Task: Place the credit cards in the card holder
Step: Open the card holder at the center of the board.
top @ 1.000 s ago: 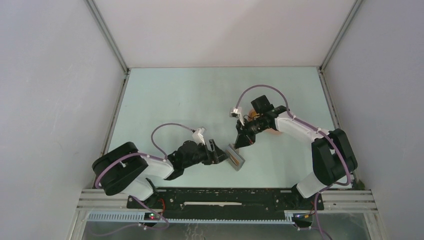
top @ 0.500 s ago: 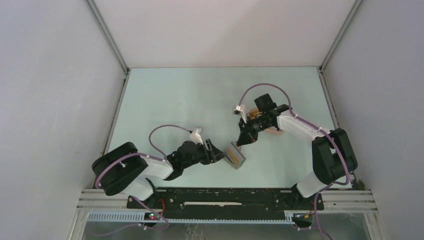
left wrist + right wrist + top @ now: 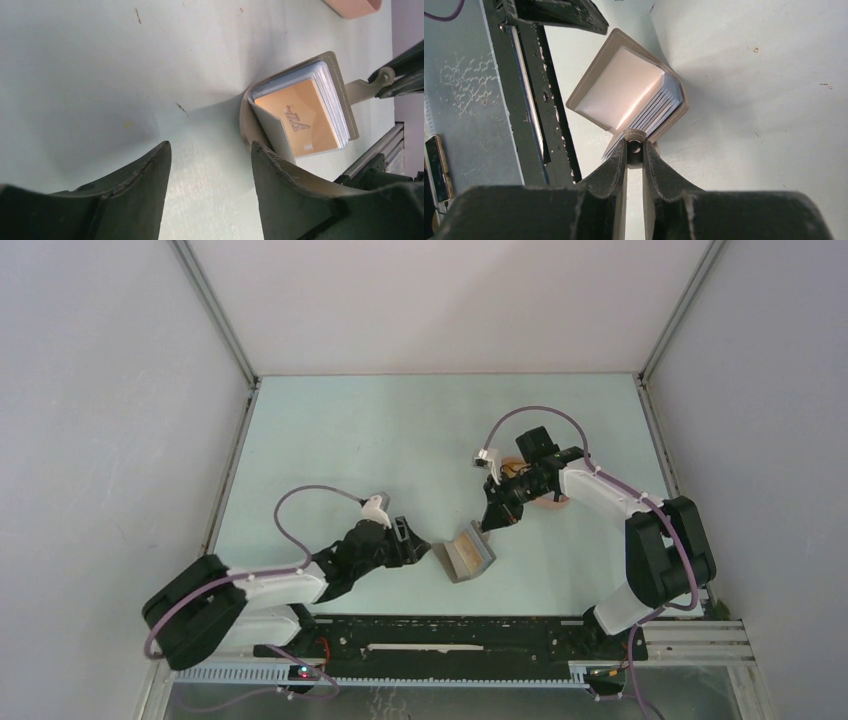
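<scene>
Gripping a card holder (image 3: pixel 468 558) by its tab (image 3: pixel 634 136) on the table (image 3: pixel 350 440).
Clamped on the tab with right fingers (image 3: pixel 615 167); left fingers (image 3: pixel 145 175) apart, empty, nearby.

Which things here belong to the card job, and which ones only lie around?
Belong to the job: grey folding card holder, its tab pinched by the right gripper; orange-yellow plastic card inside it.
Only lying around: peach-coloured tray.

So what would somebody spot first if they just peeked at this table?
The card holder lies open near the front of the table, with an orange card showing in its top sleeve. The right tool pinches its little strap, while the left tool stands open beside it, touching nothing.
</scene>
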Motion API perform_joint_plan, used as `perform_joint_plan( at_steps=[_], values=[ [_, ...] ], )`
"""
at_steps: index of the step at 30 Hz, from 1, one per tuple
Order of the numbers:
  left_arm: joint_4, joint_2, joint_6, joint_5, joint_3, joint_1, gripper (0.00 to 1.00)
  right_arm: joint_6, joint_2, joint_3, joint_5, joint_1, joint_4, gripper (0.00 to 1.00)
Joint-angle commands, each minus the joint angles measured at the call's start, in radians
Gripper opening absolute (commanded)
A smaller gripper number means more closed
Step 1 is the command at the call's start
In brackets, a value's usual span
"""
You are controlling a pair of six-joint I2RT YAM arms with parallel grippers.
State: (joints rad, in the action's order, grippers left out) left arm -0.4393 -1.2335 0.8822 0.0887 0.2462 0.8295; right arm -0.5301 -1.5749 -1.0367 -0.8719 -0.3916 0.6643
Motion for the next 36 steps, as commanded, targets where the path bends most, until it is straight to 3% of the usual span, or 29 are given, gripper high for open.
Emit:
perform_joint_plan(
  at_steps=[1,4,9,19,26,36],
  values=[
    [0.181,0.161,-0.089,0.084,0.037,-0.005,0.66,0.001,0.034,-0.023,-0.069,0.011,0.019,0.00],
    [0.187,0.256,-0.111,0.053,0.035,-0.005,0.67,0.008,0.043,-0.023,-0.107,0.011,0.017,0.00],
    [0.012,0.303,-0.082,-0.117,0.026,-0.003,0.64,0.026,0.043,-0.022,-0.140,0.011,0.011,0.00],
    [-0.199,0.025,-0.029,-0.223,0.135,0.050,0.61,0.056,0.023,-0.023,-0.134,0.010,-0.005,0.00],
    [-0.234,-0.087,-0.013,-0.227,0.139,0.059,0.58,0.066,-0.017,-0.023,-0.022,0.015,-0.013,0.00],
    [-0.169,-0.075,-0.050,-0.207,0.139,0.060,0.58,0.047,-0.100,-0.042,0.265,-0.006,0.044,0.06]
  ],
)
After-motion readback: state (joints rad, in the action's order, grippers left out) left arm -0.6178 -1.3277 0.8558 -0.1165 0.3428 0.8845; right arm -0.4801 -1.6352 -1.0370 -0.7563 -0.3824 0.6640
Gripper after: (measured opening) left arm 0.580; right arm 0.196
